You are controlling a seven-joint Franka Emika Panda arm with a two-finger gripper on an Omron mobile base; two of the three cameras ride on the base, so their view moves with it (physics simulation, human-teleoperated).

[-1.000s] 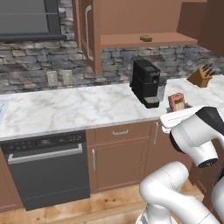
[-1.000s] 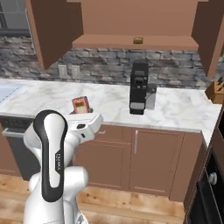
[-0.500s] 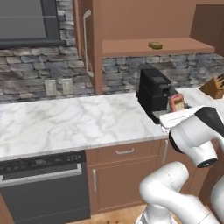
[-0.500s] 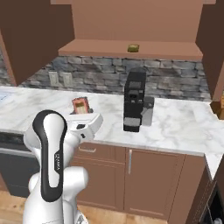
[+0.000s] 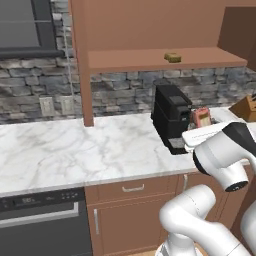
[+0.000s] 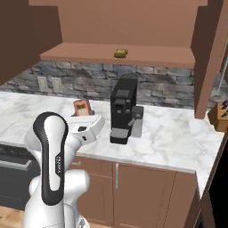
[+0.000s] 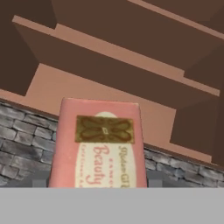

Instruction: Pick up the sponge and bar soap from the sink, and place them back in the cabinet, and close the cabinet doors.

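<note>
White marble counter (image 5: 75, 150) runs along a grey stone backsplash (image 6: 160, 84); a black coffee machine (image 5: 171, 117) stands on it. The gripper (image 5: 204, 126) apparently grasps the bar soap (image 7: 99, 146), raised above the counter. The sponge (image 6: 120, 53) lies on the open cabinet (image 6: 111, 55) shelf.

The sponge (image 5: 172, 57) lies on the cabinet (image 5: 150, 59) shelf.
</note>
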